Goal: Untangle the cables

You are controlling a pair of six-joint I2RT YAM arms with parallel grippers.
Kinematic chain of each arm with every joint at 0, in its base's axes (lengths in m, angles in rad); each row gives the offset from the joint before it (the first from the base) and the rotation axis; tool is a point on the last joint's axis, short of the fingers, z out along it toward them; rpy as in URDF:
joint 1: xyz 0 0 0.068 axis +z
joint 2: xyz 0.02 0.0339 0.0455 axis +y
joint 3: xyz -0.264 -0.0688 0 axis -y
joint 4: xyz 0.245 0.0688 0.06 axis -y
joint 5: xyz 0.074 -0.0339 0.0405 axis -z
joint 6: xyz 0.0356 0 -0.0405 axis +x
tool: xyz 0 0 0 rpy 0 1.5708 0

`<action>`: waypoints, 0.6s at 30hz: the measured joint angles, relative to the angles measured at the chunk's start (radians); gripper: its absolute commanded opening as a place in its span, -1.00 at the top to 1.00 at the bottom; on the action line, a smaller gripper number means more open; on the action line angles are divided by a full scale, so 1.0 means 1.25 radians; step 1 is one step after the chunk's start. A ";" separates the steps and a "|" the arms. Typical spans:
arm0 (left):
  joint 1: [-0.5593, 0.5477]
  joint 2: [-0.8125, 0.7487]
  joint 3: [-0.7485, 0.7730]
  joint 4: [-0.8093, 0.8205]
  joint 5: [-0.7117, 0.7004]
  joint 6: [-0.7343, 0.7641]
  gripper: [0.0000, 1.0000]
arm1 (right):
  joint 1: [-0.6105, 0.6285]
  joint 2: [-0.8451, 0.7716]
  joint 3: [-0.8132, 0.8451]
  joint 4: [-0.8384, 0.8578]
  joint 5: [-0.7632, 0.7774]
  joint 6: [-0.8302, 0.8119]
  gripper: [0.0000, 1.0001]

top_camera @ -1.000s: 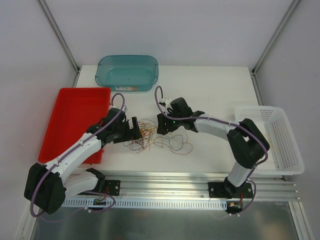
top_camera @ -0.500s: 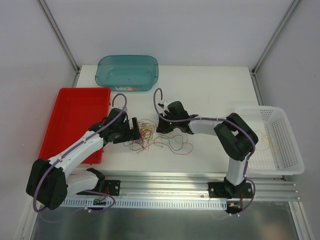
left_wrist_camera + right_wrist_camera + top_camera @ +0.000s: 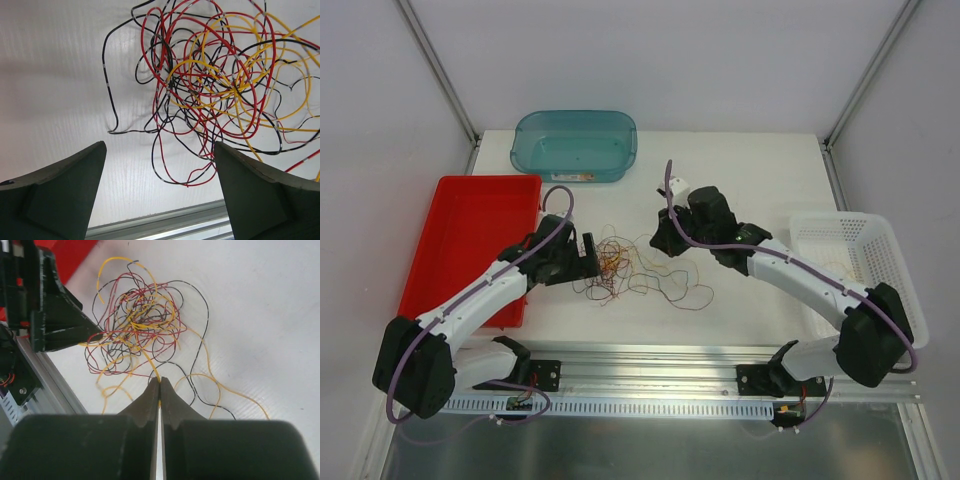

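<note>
In the middle of the desk [image 3: 750, 165], between the two arms, the cables [image 3: 617, 265] lie as one loose tangle of red, yellow and black. The right pincer [image 3: 159, 384] is pressed together on a yellow wire [image 3: 151, 366] at the tangle's edge. The left pincer [image 3: 586, 257] is spread just beside the tangle and holds nothing. If the right arm pulls now, the whole tangle may slide along, or loops may tighten into a knot, because nothing anchors the other side.

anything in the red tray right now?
Top view shows only bare red floor in the red tray; the cables lie outside it. The left arm crosses its near right part, so that strip can't be checked.
</note>
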 measured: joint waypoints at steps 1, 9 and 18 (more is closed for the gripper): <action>0.000 0.002 0.004 0.000 0.000 -0.001 -0.79 | 0.000 -0.018 0.012 -0.023 0.004 -0.010 0.99; 0.000 0.045 0.058 0.002 -0.002 -0.019 -0.78 | 0.003 -0.060 0.020 -0.138 0.023 -0.031 0.99; 0.000 0.179 0.110 0.014 -0.017 -0.039 -0.60 | 0.018 -0.090 0.023 -0.195 0.040 -0.046 0.99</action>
